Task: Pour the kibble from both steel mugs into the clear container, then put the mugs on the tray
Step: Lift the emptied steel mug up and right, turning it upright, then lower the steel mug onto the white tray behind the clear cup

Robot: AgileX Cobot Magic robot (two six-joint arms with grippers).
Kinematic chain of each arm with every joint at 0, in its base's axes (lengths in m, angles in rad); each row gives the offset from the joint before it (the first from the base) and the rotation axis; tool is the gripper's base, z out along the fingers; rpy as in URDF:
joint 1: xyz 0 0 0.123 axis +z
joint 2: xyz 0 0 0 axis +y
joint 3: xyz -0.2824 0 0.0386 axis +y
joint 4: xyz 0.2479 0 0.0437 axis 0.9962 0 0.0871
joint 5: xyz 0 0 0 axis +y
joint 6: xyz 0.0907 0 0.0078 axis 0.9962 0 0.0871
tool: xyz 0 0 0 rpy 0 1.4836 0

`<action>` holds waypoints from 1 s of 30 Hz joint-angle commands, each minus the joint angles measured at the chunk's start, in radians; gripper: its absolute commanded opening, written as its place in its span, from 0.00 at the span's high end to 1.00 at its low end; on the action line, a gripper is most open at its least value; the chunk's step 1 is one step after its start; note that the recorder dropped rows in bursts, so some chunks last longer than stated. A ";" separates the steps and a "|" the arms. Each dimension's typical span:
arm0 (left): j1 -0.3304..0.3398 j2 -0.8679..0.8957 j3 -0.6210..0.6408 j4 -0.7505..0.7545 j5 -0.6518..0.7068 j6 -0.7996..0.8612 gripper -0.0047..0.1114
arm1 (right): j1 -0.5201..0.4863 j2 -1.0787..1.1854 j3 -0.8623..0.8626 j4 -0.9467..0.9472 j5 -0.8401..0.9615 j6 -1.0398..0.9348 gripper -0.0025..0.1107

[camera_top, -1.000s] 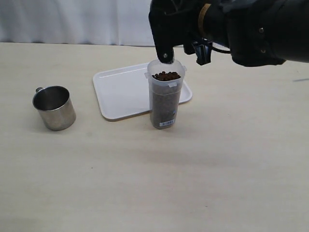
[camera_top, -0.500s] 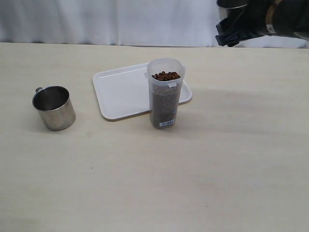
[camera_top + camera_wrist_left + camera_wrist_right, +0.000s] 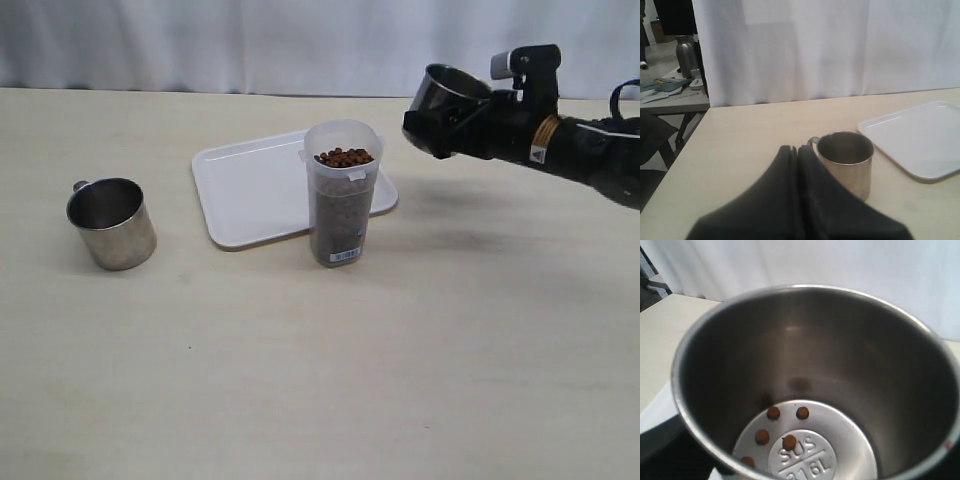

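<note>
One mug (image 3: 437,108): clamped in right gripper (image 3: 478,122), tilted, airborne; fingertips hidden behind it
Other mug (image 3: 846,161): just ahead of left gripper (image 3: 796,152); jaws closed, empty
Kibble (image 3: 782,427): few pellets inside right gripper's mug

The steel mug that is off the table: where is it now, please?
The steel mug is on the right of the exterior view, held tilted in the air by the right gripper, just right of the clear container.
</note>
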 commanded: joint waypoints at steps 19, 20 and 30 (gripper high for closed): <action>-0.004 -0.003 0.003 0.000 -0.010 0.000 0.96 | 0.022 0.172 -0.218 -0.085 -0.089 -0.165 0.94; -0.004 -0.003 0.003 0.000 -0.010 0.000 0.96 | 0.030 0.174 -0.225 -0.085 -0.089 -0.165 0.94; -0.004 -0.003 0.003 0.000 -0.010 0.000 0.96 | 0.094 0.280 -0.325 -0.097 -0.045 -0.181 0.94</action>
